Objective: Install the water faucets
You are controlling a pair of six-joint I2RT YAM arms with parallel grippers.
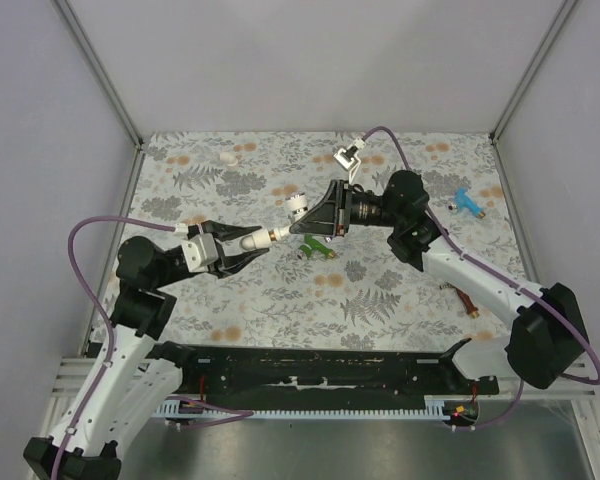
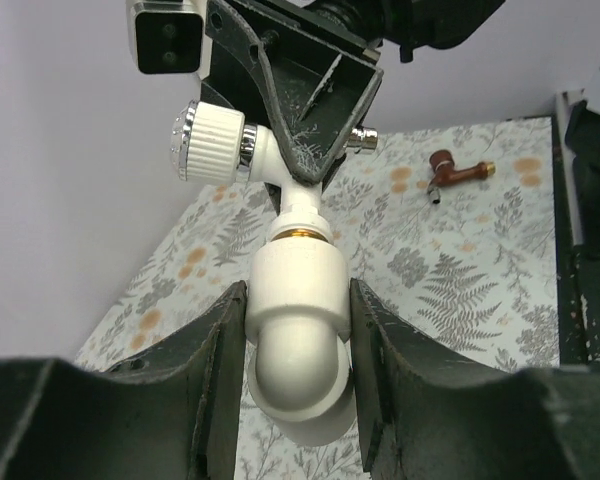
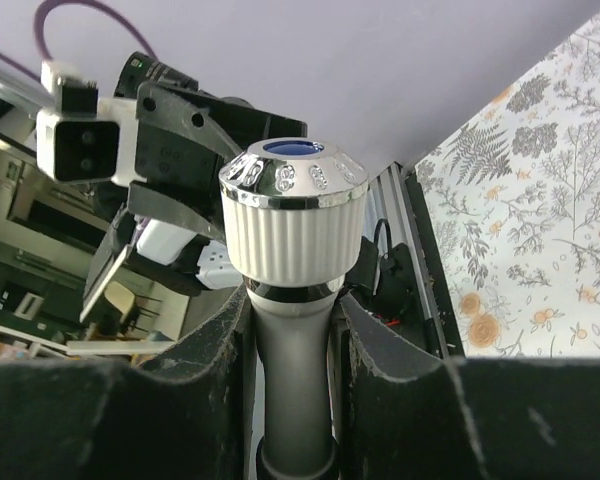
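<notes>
A white water faucet [image 1: 298,207] with a ribbed knob [image 2: 212,140] hangs above the middle of the table, and my right gripper [image 1: 306,224] is shut on its body [image 3: 295,375]. Its brass threaded end [image 2: 300,235] sits at the mouth of a white elbow fitting [image 2: 295,320]. My left gripper [image 2: 298,300] is shut on that fitting [image 1: 252,240]. Other faucets lie on the table: a green one [image 1: 318,248] below the right gripper, a blue one [image 1: 467,203] at the right, and a reddish-brown one [image 1: 467,300] by the right arm, which the left wrist view also catches [image 2: 456,174].
A small white fitting [image 1: 226,157] lies at the far left of the floral tablecloth [image 1: 280,300]. A black rail [image 1: 320,370] runs along the near edge between the arm bases. Grey walls stand on three sides.
</notes>
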